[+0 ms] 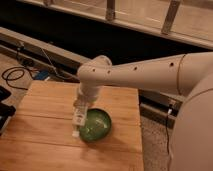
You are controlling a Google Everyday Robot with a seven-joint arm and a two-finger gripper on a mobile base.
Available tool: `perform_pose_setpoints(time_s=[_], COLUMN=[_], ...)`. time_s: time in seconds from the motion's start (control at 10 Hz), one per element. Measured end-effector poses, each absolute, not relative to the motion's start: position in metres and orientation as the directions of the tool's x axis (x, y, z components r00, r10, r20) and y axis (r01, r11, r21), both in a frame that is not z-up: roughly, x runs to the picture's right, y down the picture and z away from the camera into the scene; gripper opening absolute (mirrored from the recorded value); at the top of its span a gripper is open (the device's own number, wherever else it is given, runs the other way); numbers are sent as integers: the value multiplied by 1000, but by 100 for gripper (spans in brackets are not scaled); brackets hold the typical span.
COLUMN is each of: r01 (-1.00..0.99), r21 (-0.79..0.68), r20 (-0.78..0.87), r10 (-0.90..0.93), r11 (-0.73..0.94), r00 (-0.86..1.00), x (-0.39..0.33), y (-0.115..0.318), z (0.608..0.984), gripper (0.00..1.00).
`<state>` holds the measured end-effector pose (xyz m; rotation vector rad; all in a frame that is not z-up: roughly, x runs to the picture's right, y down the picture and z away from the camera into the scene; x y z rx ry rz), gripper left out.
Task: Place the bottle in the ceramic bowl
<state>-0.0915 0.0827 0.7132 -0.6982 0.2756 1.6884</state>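
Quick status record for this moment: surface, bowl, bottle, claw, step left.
surface: wooden table
bowl: green ceramic bowl, on the table, nothing visible inside it
bottle: white bottle, roughly upright, at the bowl's left rim, not in the bowl
claw: claw shut on the bottle, at the end of the white arm, above the bowl's left edge
step left: bottle not yet in the bowl; probably shift it over the bowl and let go
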Motion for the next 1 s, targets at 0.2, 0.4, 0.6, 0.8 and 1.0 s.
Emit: perform_pose_setpoints(time_s=[0.2, 0.4, 0.6, 0.8, 1.0], r01=[-941, -935, -935, -935, -935], r21=[-134, -85, -78, -73, -75], r20=[-627, -663, -678, -677, -677], r10=[762, 720, 706, 705, 706], r11=[-312, -345, -345, -348, -347], r00=[-164, -206, -204, -209, -208], x=[-79, -68, -71, -68, -69], y=[102, 117, 123, 122, 122], z=[741, 761, 764, 765, 765], gripper=[0, 0, 5, 23, 43])
